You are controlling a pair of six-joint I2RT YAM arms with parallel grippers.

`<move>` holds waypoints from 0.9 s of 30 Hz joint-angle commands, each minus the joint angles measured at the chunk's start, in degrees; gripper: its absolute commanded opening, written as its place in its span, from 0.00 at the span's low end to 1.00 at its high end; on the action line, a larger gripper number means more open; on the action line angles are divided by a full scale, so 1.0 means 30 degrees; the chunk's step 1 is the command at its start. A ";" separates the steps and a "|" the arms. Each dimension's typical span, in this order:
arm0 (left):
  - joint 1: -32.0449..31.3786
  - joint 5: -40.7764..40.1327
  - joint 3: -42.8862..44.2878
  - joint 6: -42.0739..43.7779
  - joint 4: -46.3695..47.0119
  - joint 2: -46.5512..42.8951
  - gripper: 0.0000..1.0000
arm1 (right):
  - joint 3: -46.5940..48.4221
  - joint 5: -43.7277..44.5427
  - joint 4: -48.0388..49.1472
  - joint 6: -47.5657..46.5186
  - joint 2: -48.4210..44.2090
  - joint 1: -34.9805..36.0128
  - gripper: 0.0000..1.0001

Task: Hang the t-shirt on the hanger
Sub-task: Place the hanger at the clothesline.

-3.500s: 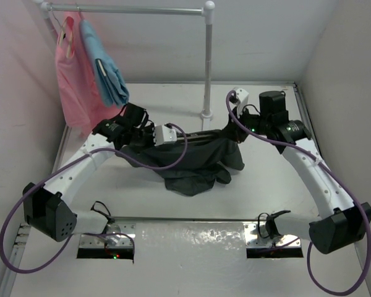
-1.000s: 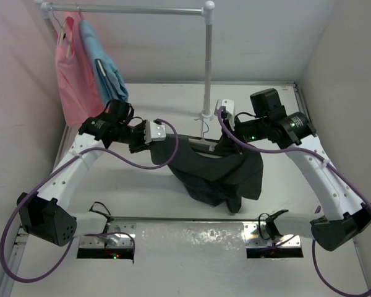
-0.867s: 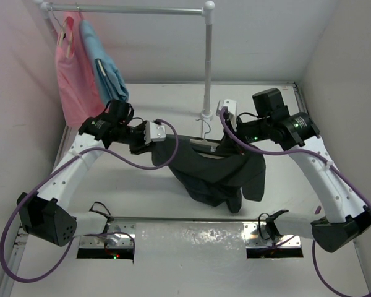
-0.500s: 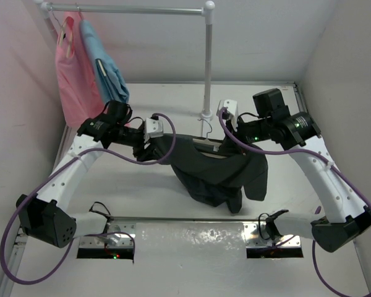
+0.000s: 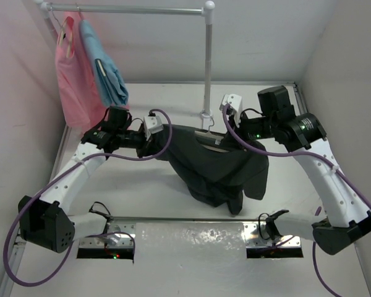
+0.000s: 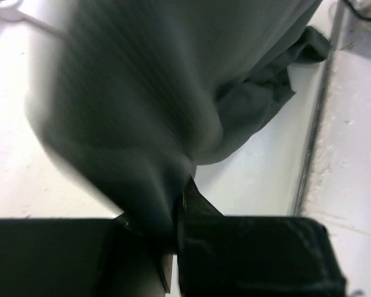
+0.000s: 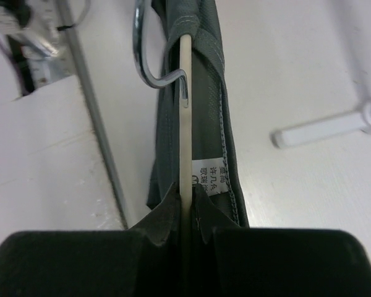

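Observation:
The dark charcoal t-shirt (image 5: 216, 167) hangs in the air between my two grippers, draped over the pale beige hanger (image 7: 184, 124). The hanger's metal hook (image 5: 203, 127) pokes out of the neck opening. My left gripper (image 5: 153, 137) is shut on the shirt's left shoulder cloth (image 6: 136, 142). My right gripper (image 5: 230, 137) is shut on the hanger's thin beige edge, with the shirt's collar and white label (image 7: 211, 180) beside it. The shirt's lower part sags towards the table.
A grey pipe rail (image 5: 130, 9) with an upright post (image 5: 207, 62) stands at the back. A pink garment (image 5: 71, 74) and a light blue garment (image 5: 105, 68) hang at its left end. Walls close both sides.
Both grippers have risen with the shirt. The left gripper has pulled the cloth over the hanger's left end, so the shirt now sits spread across it.

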 commanded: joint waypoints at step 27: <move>0.5072 -1.0329 0.1719 -0.4180 0.3829 -0.0458 1.00 | 1.1792 1.2262 0.2209 0.9780 0.5908 0.3634 0.00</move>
